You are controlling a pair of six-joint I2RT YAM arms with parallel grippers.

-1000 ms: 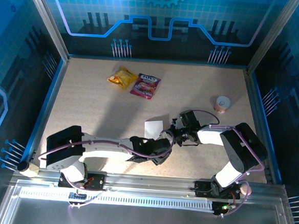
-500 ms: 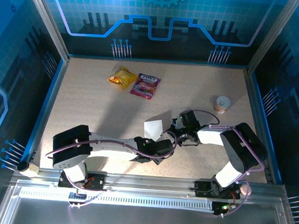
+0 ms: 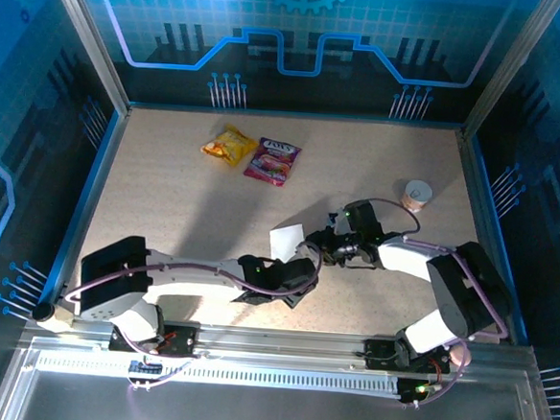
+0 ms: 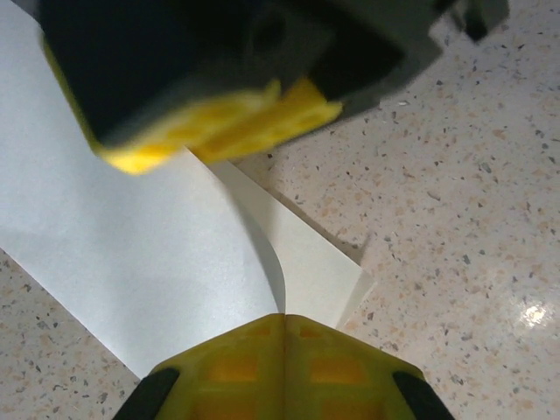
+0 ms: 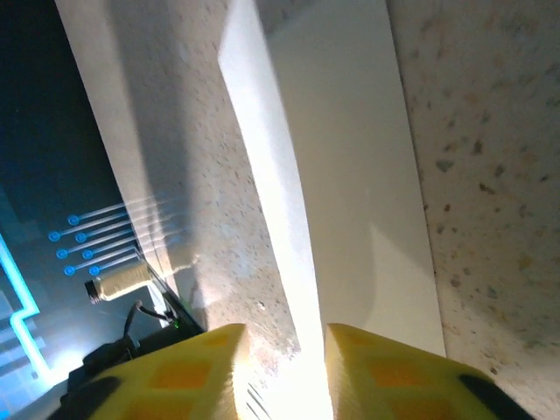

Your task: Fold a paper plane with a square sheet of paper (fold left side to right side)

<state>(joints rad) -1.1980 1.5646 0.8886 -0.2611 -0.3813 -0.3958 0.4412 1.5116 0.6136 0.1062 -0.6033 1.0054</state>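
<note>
Looking down, the square sheet of paper (image 3: 286,241) lies on the desk (image 3: 185,194), about midway across and toward its near edge.

Left wrist: the left hand (image 4: 284,325) is pinched closed on the sheet's curled upper layer.

Right wrist: the right hand (image 5: 284,374) is parted, with the raised fold between its fingers.

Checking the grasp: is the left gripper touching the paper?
Touching: in the left wrist view the shut left gripper pinches the paper's curled edge.
</note>
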